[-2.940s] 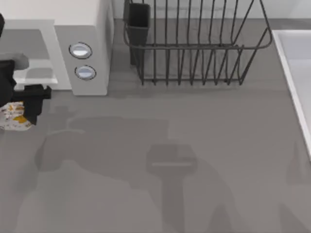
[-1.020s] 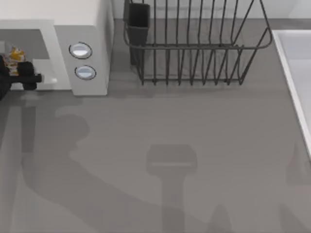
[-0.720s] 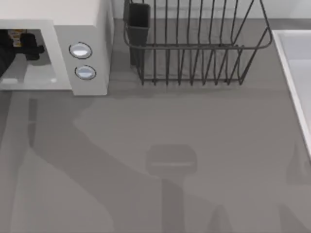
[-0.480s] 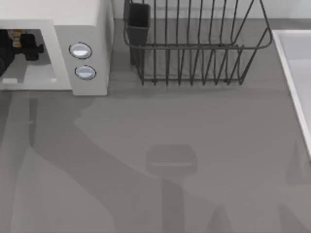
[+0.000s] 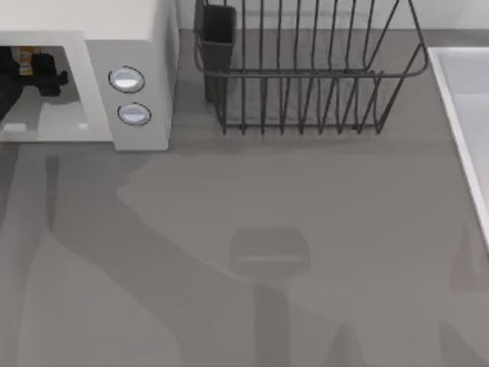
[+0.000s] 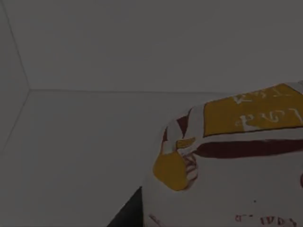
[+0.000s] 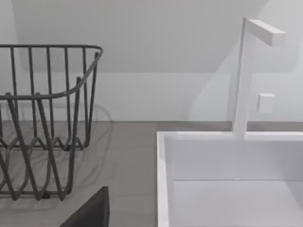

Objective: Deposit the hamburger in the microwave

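Observation:
The off-white microwave [image 5: 145, 38] stands at the table's far left, its grey cavity open toward the front and two round knobs [image 5: 126, 79] on its panel. My left gripper [image 5: 34, 69] reaches inside that cavity, shut on the hamburger [image 5: 25, 55], whose white and orange wrapper peeks out beyond the black fingers. Up close in the dim left wrist view, the hamburger [image 6: 227, 161] sits against the cavity's pale walls with one dark finger [image 6: 128, 215] beside it. A dark part of my right gripper [image 7: 90, 213] shows in the right wrist view, off at the table's right.
A dark wire dish rack [image 5: 306, 76] with a black cup holder [image 5: 218, 34] stands right of the microwave, also seen as the rack [image 7: 42, 118]. A white sink [image 5: 466, 115] lines the right edge, its rim [image 7: 163, 179] and faucet [image 7: 244, 75] near my right arm.
My left gripper carried the hamburger from the table in front of the microwave up into the cavity. Over the last half second it has barely moved.

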